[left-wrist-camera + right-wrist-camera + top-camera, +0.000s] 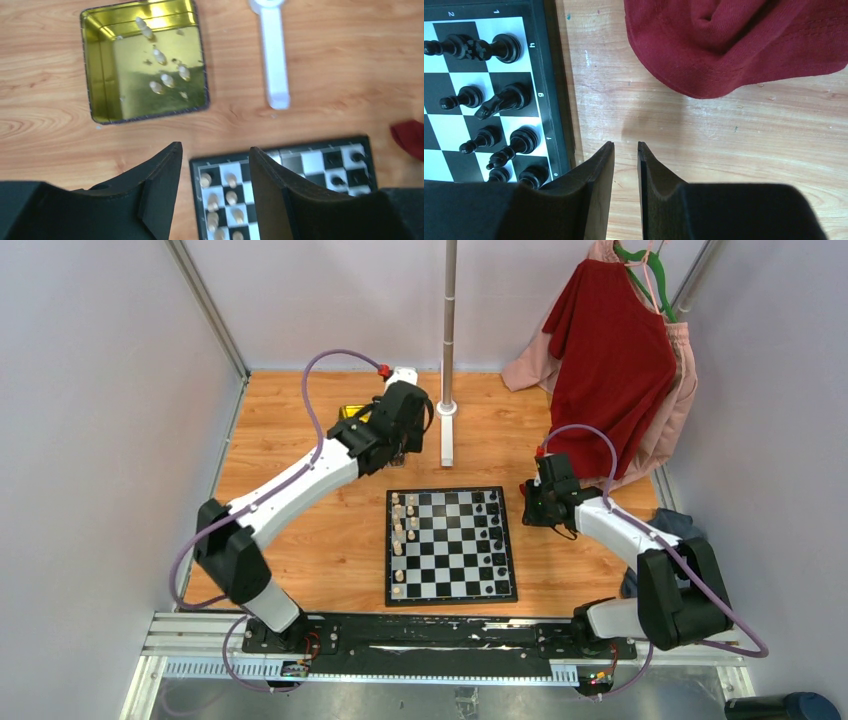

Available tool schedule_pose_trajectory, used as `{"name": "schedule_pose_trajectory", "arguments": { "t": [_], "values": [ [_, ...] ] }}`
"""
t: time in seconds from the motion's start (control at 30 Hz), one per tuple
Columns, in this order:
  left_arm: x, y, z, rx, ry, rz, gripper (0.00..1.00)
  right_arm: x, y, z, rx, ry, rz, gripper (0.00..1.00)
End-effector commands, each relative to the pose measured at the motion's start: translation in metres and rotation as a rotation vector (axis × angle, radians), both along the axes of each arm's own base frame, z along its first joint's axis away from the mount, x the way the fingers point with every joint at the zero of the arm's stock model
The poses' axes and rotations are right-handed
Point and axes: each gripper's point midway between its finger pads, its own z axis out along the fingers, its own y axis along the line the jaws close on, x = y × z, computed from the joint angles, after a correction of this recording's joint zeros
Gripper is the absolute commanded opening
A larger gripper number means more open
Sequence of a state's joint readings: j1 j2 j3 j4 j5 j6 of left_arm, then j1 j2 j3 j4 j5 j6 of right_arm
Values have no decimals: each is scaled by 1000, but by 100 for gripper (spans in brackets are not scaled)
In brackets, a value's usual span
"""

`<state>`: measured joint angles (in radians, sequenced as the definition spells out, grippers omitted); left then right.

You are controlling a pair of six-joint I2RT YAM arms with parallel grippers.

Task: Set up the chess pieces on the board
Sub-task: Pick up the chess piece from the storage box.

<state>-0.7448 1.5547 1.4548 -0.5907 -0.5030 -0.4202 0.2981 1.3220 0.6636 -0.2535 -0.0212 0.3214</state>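
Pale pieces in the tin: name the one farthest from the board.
The piece by the top wall of the tin in the left wrist view; the rest lie nearer the board.

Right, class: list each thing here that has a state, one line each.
Gold tin: open, pale pieces loose inside.
Chessboard: flat, partly set.
Black pieces: standing on board.
Left gripper: open, empty.
Right gripper: slightly open, empty.
Red shirt: hanging from hanger.

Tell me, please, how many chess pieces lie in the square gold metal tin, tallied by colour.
Pale cream chess pieces in the square gold metal tin: 5
Small black chess pieces in it: 0
Total: 5
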Motion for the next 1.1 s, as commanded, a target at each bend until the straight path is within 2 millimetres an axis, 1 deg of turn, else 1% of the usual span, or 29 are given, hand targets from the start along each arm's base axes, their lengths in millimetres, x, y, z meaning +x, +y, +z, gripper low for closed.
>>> {"name": "schedule_pose_trajectory", "arguments": {
  "t": [0.0,0.03,0.07,0.1,0.13,0.17,0.23,0.33,0.37,0.4,0.47,0.6,0.63,0.67,0.93,1.07],
  "values": [
    [40,19,-24,10,83,51,57,-1,-6,4,-7,-10,-12,28],
    [50,24,-31,5,98,74,57,-2,-5,4,-5,-9,-10,28],
    [64,31,-33,-16,100,103,57,-2,-5,4,-2,-7,-8,28],
    [74,33,-42,-28,117,118,57,-2,-4,4,1,-7,-7,28],
    [84,39,-43,-46,117,146,57,-3,-3,3,4,-5,-5,28],
    [93,43,-52,-60,131,165,57,-3,-3,2,6,-3,-5,28],
    [113,55,-62,-109,134,215,57,-5,-2,1,10,5,-1,28],
    [132,64,-83,-149,162,259,57,-7,0,-2,14,14,7,28],
    [140,69,-86,-160,163,275,57,-8,1,-3,13,17,8,28],
    [143,70,-94,-160,174,282,57,-8,1,-4,11,22,10,28],
    [153,75,-102,-157,179,296,57,-9,2,-6,10,29,14,28],
    [166,77,-121,-145,203,295,56,-9,3,-10,12,39,16,28],
    [168,77,-122,-144,203,289,56,-9,3,-11,11,44,16,28],
    [170,77,-127,-135,212,287,56,-9,4,-12,12,47,17,28],
    [174,82,-153,-122,249,294,56,-8,4,-19,0,69,12,28],
    [176,86,-160,-121,255,300,56,-7,3,-20,-5,71,10,28]
  ]
}}
